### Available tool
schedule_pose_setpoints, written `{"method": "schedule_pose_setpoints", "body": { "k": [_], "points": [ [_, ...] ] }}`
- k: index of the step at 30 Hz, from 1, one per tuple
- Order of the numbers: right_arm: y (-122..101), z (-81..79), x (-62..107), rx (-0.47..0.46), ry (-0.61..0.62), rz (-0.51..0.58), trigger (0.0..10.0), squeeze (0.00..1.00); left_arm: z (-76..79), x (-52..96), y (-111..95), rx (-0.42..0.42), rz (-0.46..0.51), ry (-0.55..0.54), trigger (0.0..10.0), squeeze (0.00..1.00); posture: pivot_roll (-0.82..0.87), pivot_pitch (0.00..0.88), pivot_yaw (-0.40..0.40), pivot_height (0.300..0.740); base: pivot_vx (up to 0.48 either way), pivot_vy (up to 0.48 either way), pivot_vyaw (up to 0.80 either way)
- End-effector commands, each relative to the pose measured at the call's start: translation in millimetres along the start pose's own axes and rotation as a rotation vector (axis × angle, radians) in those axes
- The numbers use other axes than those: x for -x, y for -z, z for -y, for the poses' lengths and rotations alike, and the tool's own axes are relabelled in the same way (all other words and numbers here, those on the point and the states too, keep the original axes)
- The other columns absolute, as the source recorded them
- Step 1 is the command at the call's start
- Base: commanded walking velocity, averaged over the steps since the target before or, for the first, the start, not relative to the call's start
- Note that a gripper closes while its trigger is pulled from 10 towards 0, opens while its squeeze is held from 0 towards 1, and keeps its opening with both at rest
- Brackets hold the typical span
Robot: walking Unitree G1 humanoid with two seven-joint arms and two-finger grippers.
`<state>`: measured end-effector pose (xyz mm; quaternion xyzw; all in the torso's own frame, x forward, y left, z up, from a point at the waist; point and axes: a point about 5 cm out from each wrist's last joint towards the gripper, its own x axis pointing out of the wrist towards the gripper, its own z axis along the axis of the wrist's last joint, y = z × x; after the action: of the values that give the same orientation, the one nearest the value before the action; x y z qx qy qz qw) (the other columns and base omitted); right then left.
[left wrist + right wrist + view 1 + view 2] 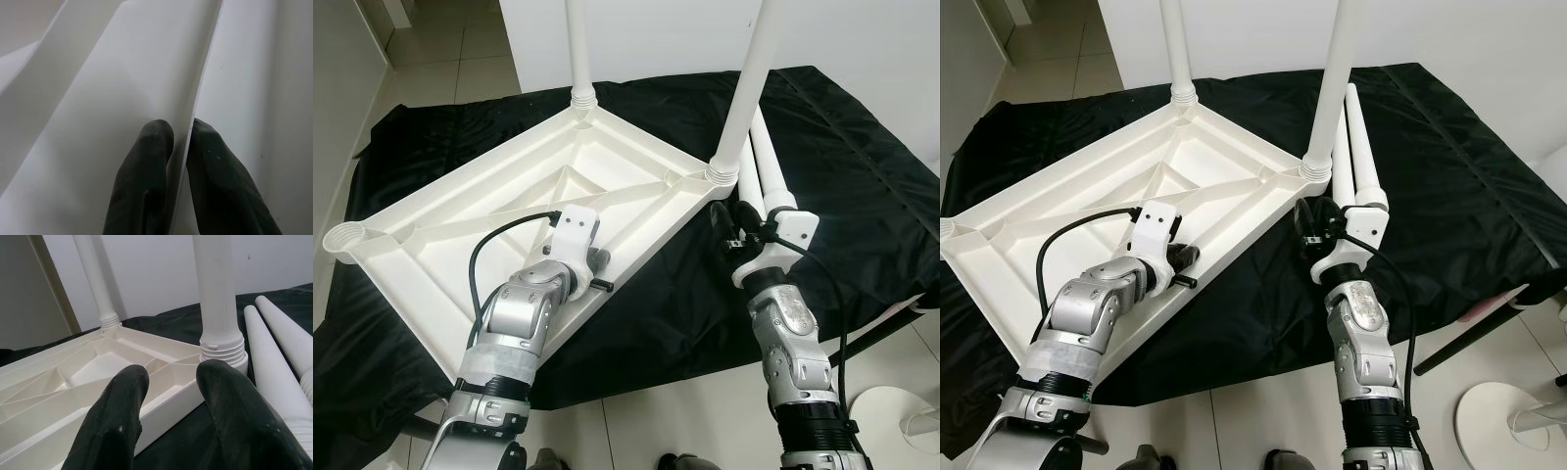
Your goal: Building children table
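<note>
The white plastic tabletop (509, 211) lies upside down on a black cloth (842, 176). Two white legs stand screwed into it, one at the far corner (579, 49) and one at the right corner (744, 88). Two loose legs (771, 171) lie side by side on the cloth just right of that corner. My left gripper (182, 128) is shut on a thin inner rib of the tabletop, one finger on each side. My right gripper (171, 377) is open and holds nothing, low over the cloth, facing the right corner leg with the loose legs beside it.
An empty threaded socket (347, 240) shows at the tabletop's left corner. Pale floor tiles (705, 411) surround the cloth, and a white wall (656, 34) rises behind. A white round base (901, 416) stands on the floor at the near right, next to a dark bar (1469, 343).
</note>
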<state>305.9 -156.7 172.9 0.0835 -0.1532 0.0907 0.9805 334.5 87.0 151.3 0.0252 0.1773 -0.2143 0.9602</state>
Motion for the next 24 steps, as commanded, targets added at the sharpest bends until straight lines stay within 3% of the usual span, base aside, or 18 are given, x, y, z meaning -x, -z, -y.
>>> {"method": "schedule_pose_setpoints", "body": {
  "k": [1, 5, 6, 7, 8, 9, 10, 11, 12, 13, 15, 16, 18, 20, 22, 24],
  "points": [
    [2.3, -2.7, -0.6, -0.001, -0.001, -0.002, 10.0, 0.00, -15.8, 2.0, -15.2, -0.002, 0.087, -0.346, 10.0, 0.00, -0.04, 0.097, 0.072, 0.740, 0.000, 0.000, 0.00],
    [2.7, -3.0, 0.3, -0.002, -0.001, -0.003, 10.0, 0.00, -4.8, 1.1, -26.0, -0.054, 0.178, -0.260, 10.0, 0.00, -0.04, 0.100, 0.070, 0.740, 0.000, 0.000, 0.00],
    [2.7, -2.9, 0.7, -0.002, -0.001, -0.004, 10.0, 0.00, -1.0, 3.5, -28.8, -0.035, 0.218, -0.207, 10.0, 1.00, -0.04, 0.101, 0.071, 0.740, 0.000, 0.000, 0.00],
    [2.7, -2.9, 0.7, -0.002, -0.001, -0.004, 10.0, 0.00, -1.0, 3.5, -28.8, -0.035, 0.218, -0.207, 10.0, 1.00, -0.04, 0.101, 0.071, 0.740, 0.000, 0.000, 0.00],
    [2.8, -2.5, 1.4, -0.001, -0.001, -0.006, 10.0, 0.00, 5.6, 7.6, -32.7, 0.004, 0.270, -0.114, 10.0, 1.00, -0.04, 0.102, 0.070, 0.740, 0.000, 0.000, 0.00],
    [2.8, -2.5, 1.4, -0.001, -0.001, -0.006, 10.0, 0.00, 5.6, 7.6, -32.7, 0.004, 0.270, -0.114, 10.0, 1.00, -0.04, 0.102, 0.070, 0.740, 0.000, 0.000, 0.00],
    [3.0, -1.8, 2.4, 0.001, -0.001, -0.007, 10.0, 0.00, 16.3, 16.9, -40.8, 0.002, 0.363, 0.023, 10.0, 1.00, -0.04, 0.103, 0.070, 0.740, 0.000, 0.000, 0.00],
    [3.0, -1.8, 2.4, 0.001, -0.001, -0.007, 10.0, 0.00, 16.3, 16.9, -40.8, 0.002, 0.363, 0.023, 10.0, 1.00, -0.04, 0.103, 0.070, 0.740, 0.000, 0.000, 0.00],
    [3.4, -1.4, 3.0, 0.002, -0.002, -0.009, 10.0, 0.00, 19.9, 23.3, -44.2, -0.062, 0.410, 0.059, 10.0, 1.00, -0.04, 0.104, 0.068, 0.740, 0.000, 0.000, 0.00],
    [3.8, -1.3, 3.3, 0.003, -0.003, -0.011, 10.0, 0.00, 20.8, 28.0, -46.1, -0.098, 0.442, 0.069, 10.0, 0.84, -0.04, 0.104, 0.068, 0.740, 0.000, 0.000, 0.00],
    [3.8, -1.3, 3.3, 0.003, -0.003, -0.011, 10.0, 0.00, 20.8, 28.0, -46.1, -0.098, 0.442, 0.069, 10.0, 0.84, -0.04, 0.104, 0.068, 0.740, 0.000, 0.000, 0.00],
    [4.1, -1.3, 3.7, 0.003, -0.004, -0.013, 10.0, 0.00, 21.1, 32.3, -47.4, -0.099, 0.477, 0.084, 10.0, 0.00, -0.04, 0.106, 0.067, 0.740, 0.000, 0.000, 0.00],
    [4.1, -1.3, 3.7, 0.003, -0.004, -0.013, 10.0, 0.00, 21.1, 32.3, -47.4, -0.099, 0.477, 0.084, 10.0, 0.00, -0.04, 0.106, 0.067, 0.740, 0.000, 0.000, 0.00],
    [4.9, -1.7, 4.3, 0.004, -0.009, -0.016, 10.0, 0.00, 20.5, 44.5, -45.0, -0.100, 0.517, 0.151, 10.0, 0.00, -0.04, 0.108, 0.064, 0.740, 0.000, 0.000, 0.00],
    [5.4, -1.4, 4.8, 0.008, -0.014, -0.021, 10.0, 0.00, 17.8, 59.5, -39.7, -0.168, 0.559, 0.215, 10.0, 0.00, -0.03, 0.110, 0.058, 0.740, 0.000, 0.000, 0.00],
    [5.7, -1.3, 5.0, 0.008, -0.016, -0.023, 10.0, 0.00, 15.2, 64.7, -37.6, -0.174, 0.574, 0.234, 10.0, 0.00, -0.03, 0.110, 0.057, 0.740, 0.000, 0.000, 0.00]
  ]
}}
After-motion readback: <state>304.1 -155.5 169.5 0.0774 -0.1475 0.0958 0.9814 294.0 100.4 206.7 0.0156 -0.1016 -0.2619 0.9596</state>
